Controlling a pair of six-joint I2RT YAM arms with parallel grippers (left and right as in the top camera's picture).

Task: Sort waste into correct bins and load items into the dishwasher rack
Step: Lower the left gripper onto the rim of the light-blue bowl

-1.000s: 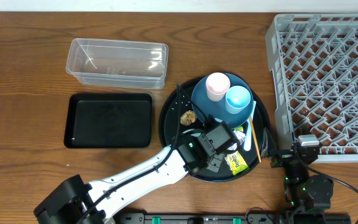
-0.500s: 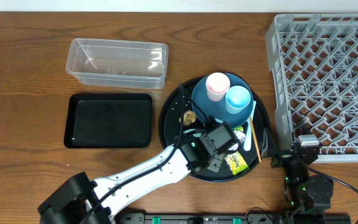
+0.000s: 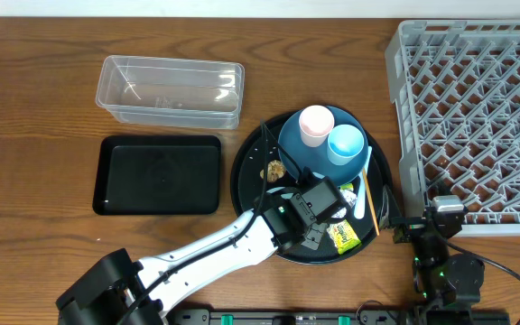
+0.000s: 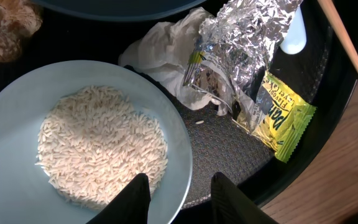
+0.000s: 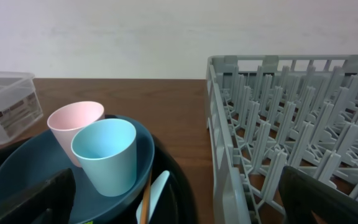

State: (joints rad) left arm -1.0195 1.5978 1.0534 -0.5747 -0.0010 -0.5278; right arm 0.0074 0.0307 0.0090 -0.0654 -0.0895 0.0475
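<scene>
If my left fingers point(image 4: 137, 198) lift the light blue bowl point(image 4: 5, 143) by one edge, I fear it tips and scatters the rice point(image 4: 98, 143) over the round black tray point(image 4: 229, 149) and the bench point(image 4: 353, 180). Those fingers stand partly parted astride the bowl's rim, one inside and one outside. Whether they actually pinch it I cannot tell. The bowl sits at the tray's near side, just beside the crumpled foil wrapper point(image 4: 241, 37) and yellow-green packet point(image 4: 284, 121). My right fingers point(image 5: 328, 196) gape wide, holding nothing, near the dishwasher rack point(image 5: 278, 124).

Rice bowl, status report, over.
Left claw astride light blue bowl rim, grip unclear. Right claw open, empty. Bowl holds rice. Foil wrapper alongside.
</scene>
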